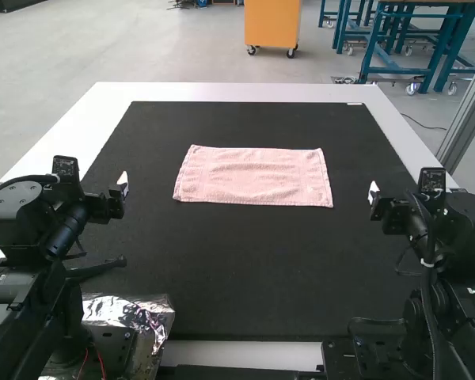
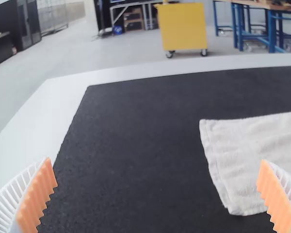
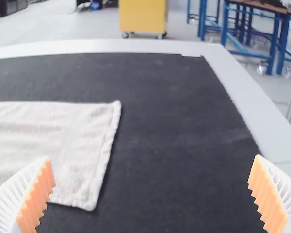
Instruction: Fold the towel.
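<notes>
Left arm [image 1: 59, 237] and right arm [image 1: 439, 261] at the table's [image 1: 237, 92] near corners, left gripper [image 1: 123, 187] and right gripper [image 1: 373, 193] spread wide above the black mat's [image 1: 245, 269] sides, pink towel [image 1: 253, 176] lying flat toward the mat's far edge

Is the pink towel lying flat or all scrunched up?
Flat. The towel makes a smooth, wide rectangle on the black mat, with nearly straight edges and no bunches. Whether it is doubled over, I cannot tell.
</notes>
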